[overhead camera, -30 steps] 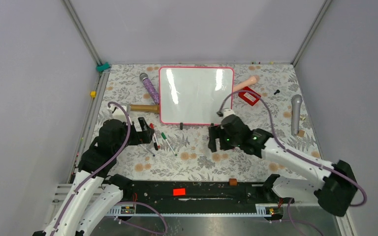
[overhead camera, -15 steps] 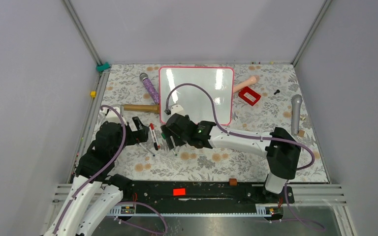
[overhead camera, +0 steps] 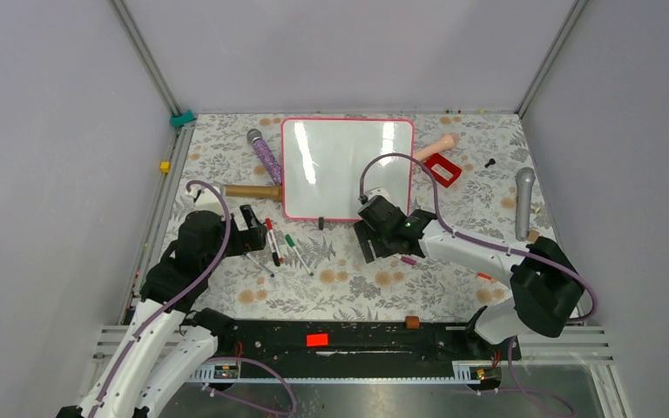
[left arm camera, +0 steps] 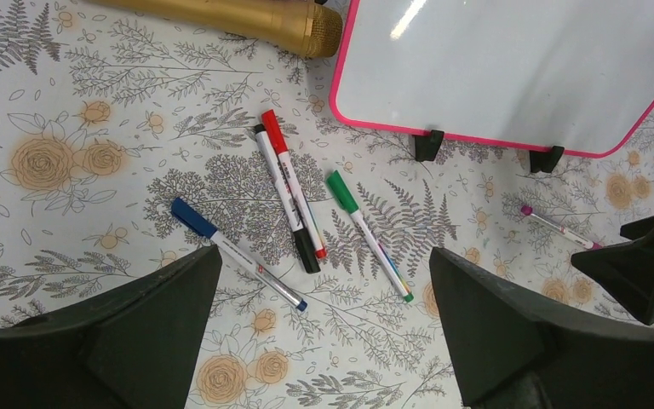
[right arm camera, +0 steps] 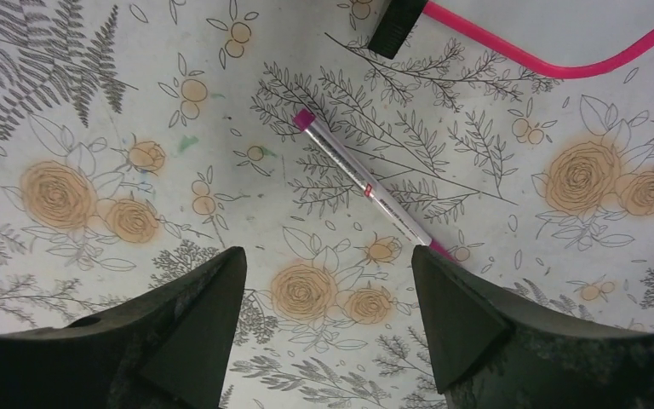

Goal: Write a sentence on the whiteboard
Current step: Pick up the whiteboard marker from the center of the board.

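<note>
The whiteboard (overhead camera: 347,168) sits at the far centre of the floral worktop (overhead camera: 331,292), its two black feet toward the arms. The left jaws stand wide apart and empty above a cluster of markers (left arm camera: 289,183). The right jaws, likewise parted and holding nothing, hover over a pink-capped pen (right arm camera: 366,189) near the board's lower right corner.

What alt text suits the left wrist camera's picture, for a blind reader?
The open left gripper hovers over a blue marker, black marker, red marker and green marker on a floral tablecloth; the blank whiteboard sits beyond.
</note>
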